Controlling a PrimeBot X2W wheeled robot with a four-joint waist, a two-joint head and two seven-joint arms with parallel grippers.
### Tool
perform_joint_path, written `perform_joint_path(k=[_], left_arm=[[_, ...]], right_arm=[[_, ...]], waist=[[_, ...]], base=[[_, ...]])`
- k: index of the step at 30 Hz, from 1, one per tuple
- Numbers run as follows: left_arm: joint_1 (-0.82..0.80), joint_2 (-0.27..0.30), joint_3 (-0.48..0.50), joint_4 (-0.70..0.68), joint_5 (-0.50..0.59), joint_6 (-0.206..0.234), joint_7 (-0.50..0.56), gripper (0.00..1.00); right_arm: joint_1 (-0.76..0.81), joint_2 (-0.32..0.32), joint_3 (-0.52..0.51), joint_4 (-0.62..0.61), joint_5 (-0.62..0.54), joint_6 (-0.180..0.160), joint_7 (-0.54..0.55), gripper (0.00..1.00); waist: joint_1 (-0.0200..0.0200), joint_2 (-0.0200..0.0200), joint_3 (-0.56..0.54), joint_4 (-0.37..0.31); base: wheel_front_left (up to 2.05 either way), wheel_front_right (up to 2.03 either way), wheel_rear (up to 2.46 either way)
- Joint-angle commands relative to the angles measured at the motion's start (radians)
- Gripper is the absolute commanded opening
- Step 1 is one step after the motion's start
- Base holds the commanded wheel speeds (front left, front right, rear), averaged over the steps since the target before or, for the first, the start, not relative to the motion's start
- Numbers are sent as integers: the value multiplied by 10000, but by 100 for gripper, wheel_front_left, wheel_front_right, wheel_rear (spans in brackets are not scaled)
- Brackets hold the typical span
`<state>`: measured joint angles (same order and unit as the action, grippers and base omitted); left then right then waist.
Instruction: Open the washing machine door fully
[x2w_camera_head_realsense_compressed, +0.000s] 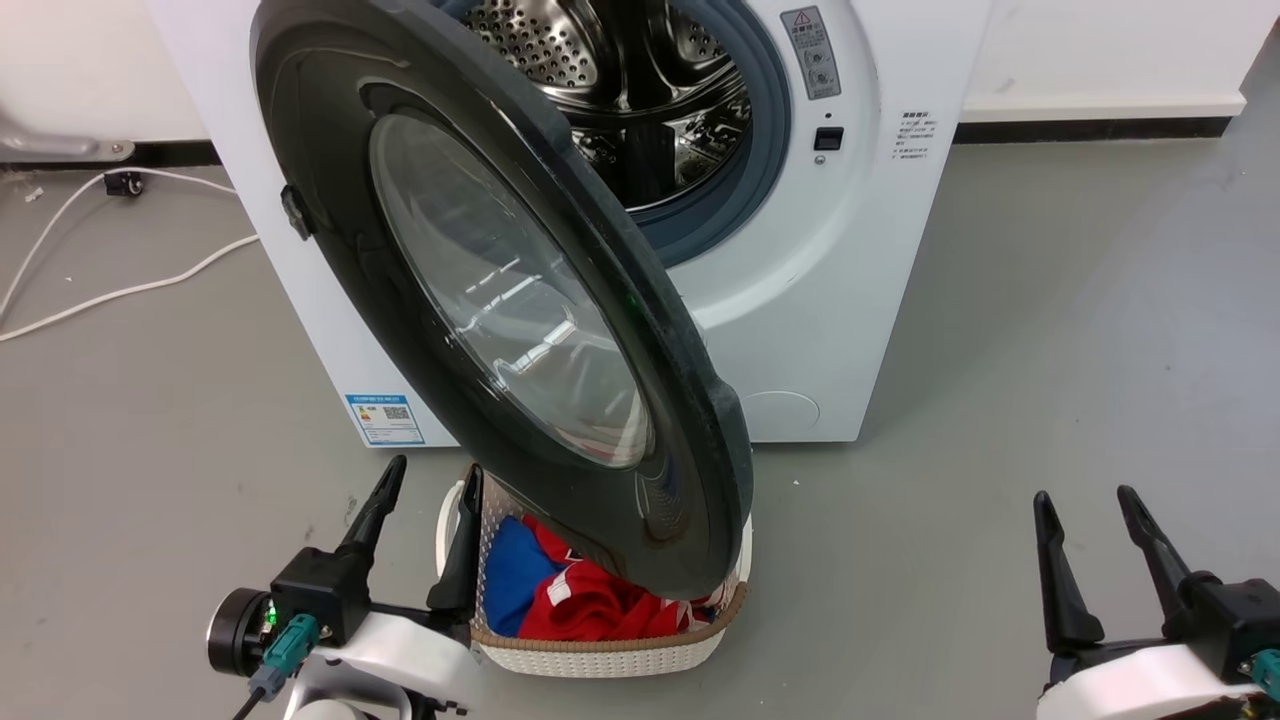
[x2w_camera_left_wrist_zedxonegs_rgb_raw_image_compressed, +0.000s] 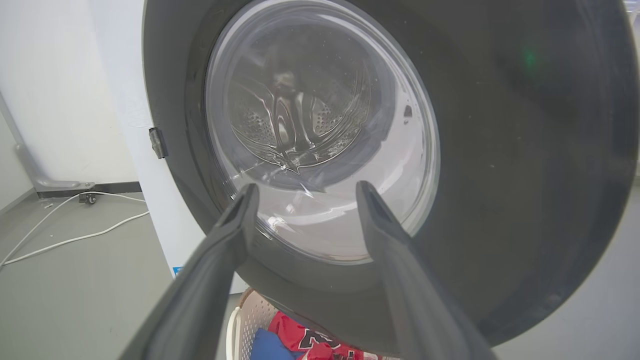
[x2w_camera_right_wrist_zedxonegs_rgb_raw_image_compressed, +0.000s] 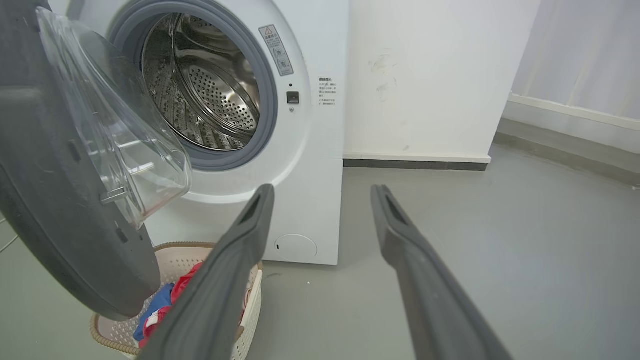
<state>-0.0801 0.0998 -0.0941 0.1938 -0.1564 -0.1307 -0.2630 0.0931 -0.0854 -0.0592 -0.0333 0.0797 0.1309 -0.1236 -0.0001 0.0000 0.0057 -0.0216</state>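
head view: door swung out, both pairs of fingers spread and empty

the washing machine door (x2w_camera_head_realsense_compressed: 500, 300) stands swung out from the washing machine (x2w_camera_head_realsense_compressed: 860, 250) on its left-side hinge. its glossy black ring and bulging glass window (x2w_camera_head_realsense_compressed: 510, 290) are turned partly toward the camera. behind it the grey gasket and the perforated steel drum (x2w_camera_head_realsense_compressed: 640, 90) lie open to view. the door's lower edge hangs over a white woven laundry basket (x2w_camera_head_realsense_compressed: 600, 655), which sits on the grey floor (x2w_camera_head_realsense_compressed: 1050, 350) just in front of the machine and holds red and blue clothes (x2w_camera_head_realsense_compressed: 590, 605).

the left gripper (x2w_camera_head_realsense_compressed: 435, 466) is at the lower left, beside the basket's left rim. its two fingers are spread wide with nothing between them. in the left wrist view they point at the door's outer face, the tips framing the lower part of the glass. i cannot tell whether they touch it.

the right gripper (x2w_camera_head_realsense_compressed: 1083, 494) is at the lower right over bare floor, well apart from door and basket. its fingers are also parted and hold nothing. in the right wrist view the door shows edge-on at the left, its clear bowl jutting toward the drum opening.

a blue sticker (x2w_camera_head_realsense_compressed: 385, 418) and a round flap (x2w_camera_head_realsense_compressed: 785, 410) sit low on the machine's front. white cables (x2w_camera_head_realsense_compressed: 120, 290) trail across the floor to its left.
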Motion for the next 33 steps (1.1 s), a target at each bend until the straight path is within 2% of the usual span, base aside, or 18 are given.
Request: perform_joint_path(k=[1,18,19,21,22,27,33], left_arm=[[128,31,-3,40,-10,1,-26,100],[2,64,-69,399,-44,1,-26,100],[-3,65,-81,416,-50,1,-26,62],[-23,82,-105,447,-102,1,-26,6],[-34,93,-110,456,-127,1,-26,0],[-162,36,-60,353,-246,1,-26,0],[-1069,-174,49,-526,-569,1,-26,0]], right_arm=[[98,87,33,42,80,-3,-108,100],[-233,251,132,740,134,-3,-537,100],[-251,257,139,775,154,-3,-556,100],[-300,266,149,815,115,-3,-584,100],[-324,275,159,835,98,-3,-591,100],[-397,305,198,909,69,-3,-635,100],[-570,335,176,946,45,-3,-692,100]], waist=[[1,0,-47,-4],[1,0,-156,12],[1,0,-157,13],[1,0,-152,16],[1,0,-153,17],[1,0,-141,56],[1,0,-37,162]], base=[[0,0,0],[0,0,0],[0,0,0],[0,0,0],[0,0,0],[0,0,0],[0,0,0]])
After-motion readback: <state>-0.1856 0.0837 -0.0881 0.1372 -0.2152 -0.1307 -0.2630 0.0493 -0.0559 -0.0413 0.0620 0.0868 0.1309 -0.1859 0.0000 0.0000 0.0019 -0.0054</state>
